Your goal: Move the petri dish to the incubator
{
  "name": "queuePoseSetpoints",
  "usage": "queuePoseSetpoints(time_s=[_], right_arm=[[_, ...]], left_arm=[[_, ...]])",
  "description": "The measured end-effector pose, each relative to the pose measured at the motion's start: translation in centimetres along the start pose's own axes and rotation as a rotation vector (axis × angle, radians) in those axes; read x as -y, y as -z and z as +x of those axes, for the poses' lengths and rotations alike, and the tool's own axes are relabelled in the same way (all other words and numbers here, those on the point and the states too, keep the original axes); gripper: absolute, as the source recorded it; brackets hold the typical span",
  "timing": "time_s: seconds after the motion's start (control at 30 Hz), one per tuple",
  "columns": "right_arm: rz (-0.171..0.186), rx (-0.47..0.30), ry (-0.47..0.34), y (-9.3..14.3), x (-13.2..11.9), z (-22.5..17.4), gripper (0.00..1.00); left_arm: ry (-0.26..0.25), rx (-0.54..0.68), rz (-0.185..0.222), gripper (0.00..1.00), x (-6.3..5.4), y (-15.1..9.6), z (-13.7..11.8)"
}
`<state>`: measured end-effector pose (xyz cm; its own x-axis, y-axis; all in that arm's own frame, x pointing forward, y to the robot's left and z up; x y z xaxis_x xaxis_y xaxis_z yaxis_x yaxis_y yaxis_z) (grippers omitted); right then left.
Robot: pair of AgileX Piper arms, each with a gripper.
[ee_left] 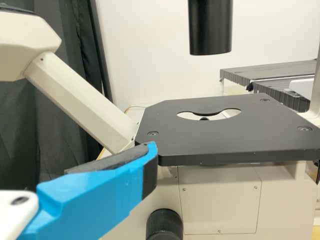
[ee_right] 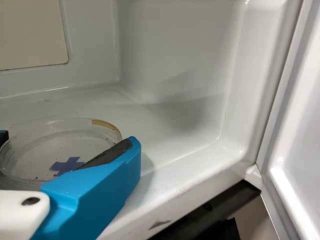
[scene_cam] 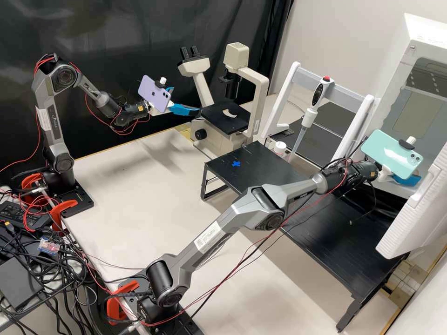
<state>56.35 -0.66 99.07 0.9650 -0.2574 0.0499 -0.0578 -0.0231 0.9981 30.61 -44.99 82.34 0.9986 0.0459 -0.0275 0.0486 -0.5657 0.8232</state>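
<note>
- Fingers of the right gripper [ee_right: 70, 139] grip the petri dish [ee_right: 37, 150] inside the incubator [ee_right: 170, 50].
- Uneven release may drag or tip the dish.
- Withdrawal with a pad catching the rim could pull it toward the door [ee_right: 300, 155].
- Left gripper [scene_cam: 186, 100]: open; sideways travel could strike the microscope stage [ee_left: 225, 142].

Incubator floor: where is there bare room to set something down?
The floor is bare between the dish and the side wall, back to the corner, and on towards the open door. It is crowded at the dish, with the right gripper around it.
</note>
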Motion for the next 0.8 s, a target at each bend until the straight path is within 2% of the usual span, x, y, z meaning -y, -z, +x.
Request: queuePoseSetpoints(time_s=[0.03, 0.07, 0.37, 0.5, 0.73, 0.8], right_arm=[[-0.004, 0.0, 0.002, -0.1, 0.1, 0.1, 0.0], [-0.002, -0.001, 0.003, -0.1, 0.1, 0.1, 1.0], [-0.012, 0.008, 0.01, -0.4, 0.4, 0.2, 1.0], [-0.032, 0.016, 0.014, -0.8, 1.1, 0.4, 1.0], [-0.029, 0.021, 0.0, -1.9, 2.2, 0.5, 1.0], [-0.038, 0.024, 0.001, -1.9, 2.1, 0.2, 1.0]], left_arm=[[0.0, 0.0, 0.0, 1.0, 0.0, 0.0, 0.0], [0.0, 0.0, 0.0, 1.0, 0.0, 0.0, 0.0], [0.0, 0.0, 0.0, 1.0, 0.0, 0.0, 0.0], [0.0, 0.0, 0.0, 1.0, 0.0, 0.0, 0.0], [0.0, 0.0, 0.0, 1.0, 0.0, 0.0, 0.0], [0.0, 0.0, 0.0, 1.0, 0.0, 0.0, 0.0]])
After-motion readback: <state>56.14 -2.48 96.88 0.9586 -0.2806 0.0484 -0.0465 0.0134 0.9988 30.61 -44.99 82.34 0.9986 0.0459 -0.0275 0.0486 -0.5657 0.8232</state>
